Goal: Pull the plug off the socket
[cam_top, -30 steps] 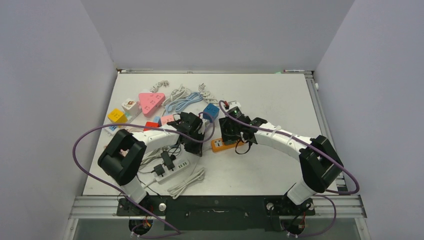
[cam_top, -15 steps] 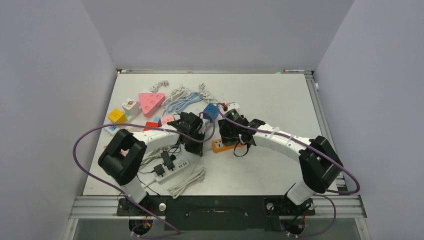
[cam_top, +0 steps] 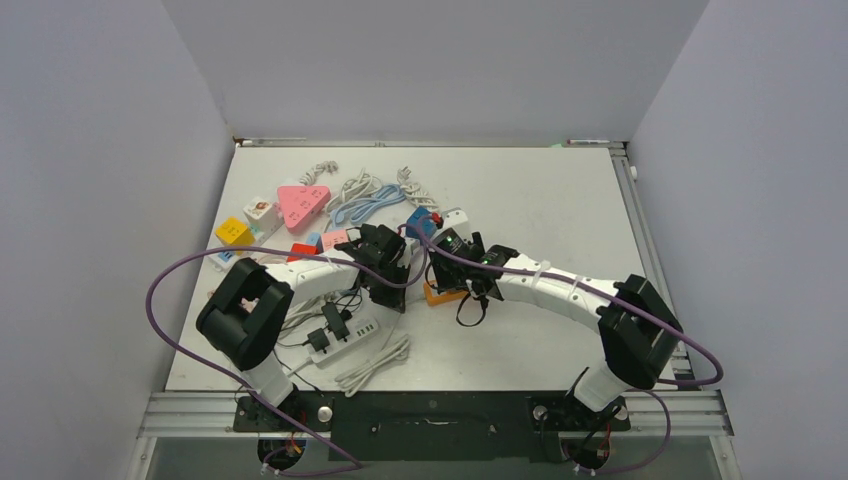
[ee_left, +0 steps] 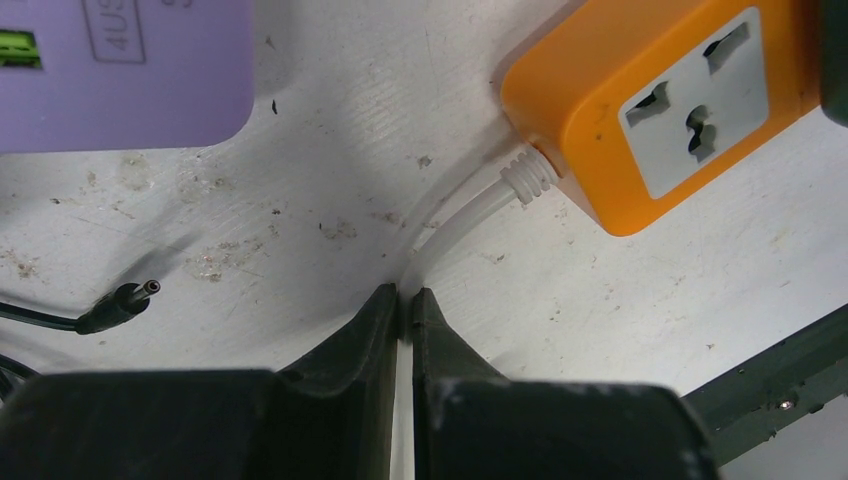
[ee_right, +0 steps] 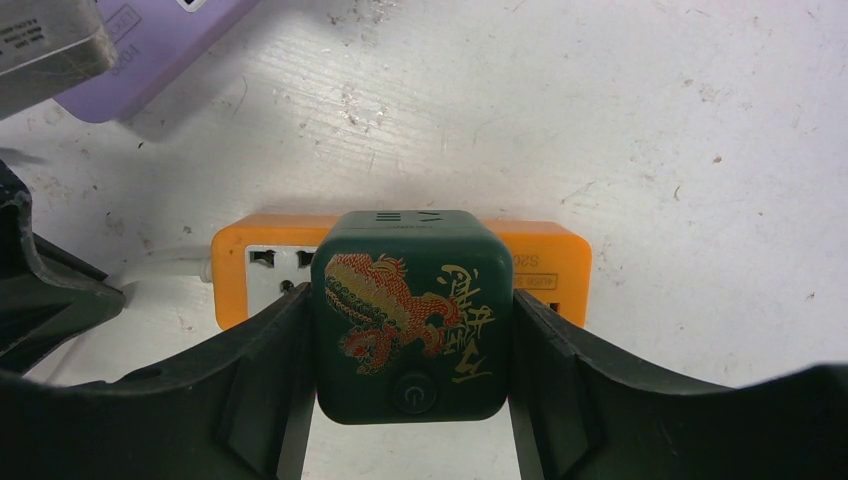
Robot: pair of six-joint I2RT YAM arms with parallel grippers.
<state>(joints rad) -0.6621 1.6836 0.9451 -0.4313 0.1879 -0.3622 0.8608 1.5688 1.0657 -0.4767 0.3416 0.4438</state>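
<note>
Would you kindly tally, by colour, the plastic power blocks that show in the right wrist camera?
Orange socket strip: 1
Dark green cube plug: 1
Purple block: 1
Total: 3

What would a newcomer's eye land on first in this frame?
Most striking is the dark green cube plug with its red-and-gold dragon print, clamped in the right gripper and seated on the orange socket strip mid-table. Beside it, the left gripper is pinched shut on the strip's white cord. A pink triangular socket stands out in the far-left clutter.
</note>
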